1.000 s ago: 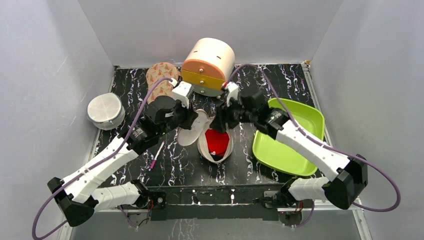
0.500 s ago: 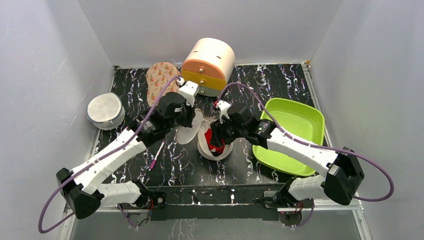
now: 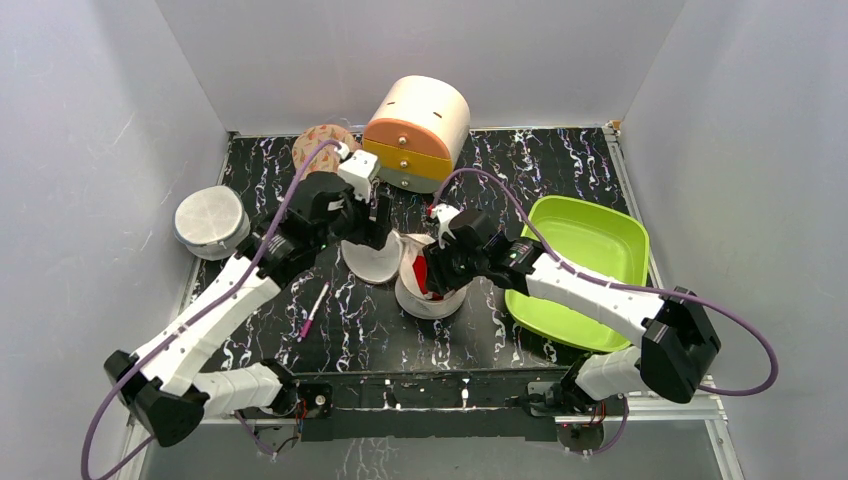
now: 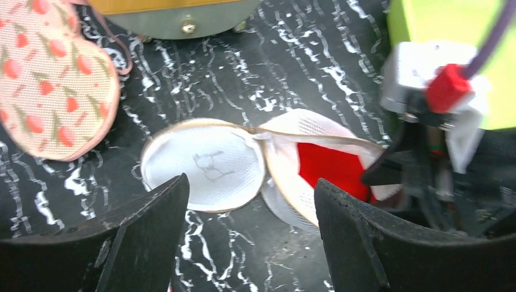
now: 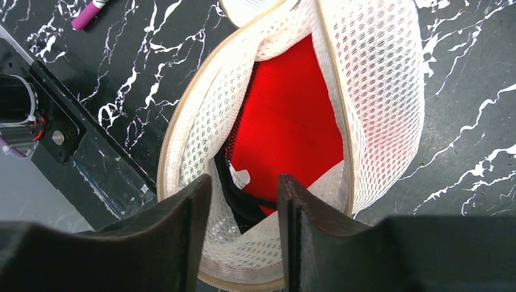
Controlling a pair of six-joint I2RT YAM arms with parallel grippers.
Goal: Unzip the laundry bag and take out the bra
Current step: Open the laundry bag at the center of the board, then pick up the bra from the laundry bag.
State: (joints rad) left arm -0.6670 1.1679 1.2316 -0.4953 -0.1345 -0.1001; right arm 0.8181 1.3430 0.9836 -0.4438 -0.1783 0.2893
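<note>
The laundry bag (image 5: 377,91) lies unzipped with the right gripper (image 5: 243,185) at its mouth, fingers narrowly apart, perhaps brushing the bra (image 5: 286,115) inside. The left gripper (image 4: 251,185), spread wide, hangs over the bag's nine-o'clock half. A green tray (image 3: 590,240) sits at three o'clock.

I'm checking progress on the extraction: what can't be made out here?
- Top external: the right gripper covers most of the bra.
- Right wrist: its fingers hide the bra's lower part; contact unclear.
- Left wrist: that gripper blocks the laundry bag's right side.
- Bra's label: too small to read.
</note>
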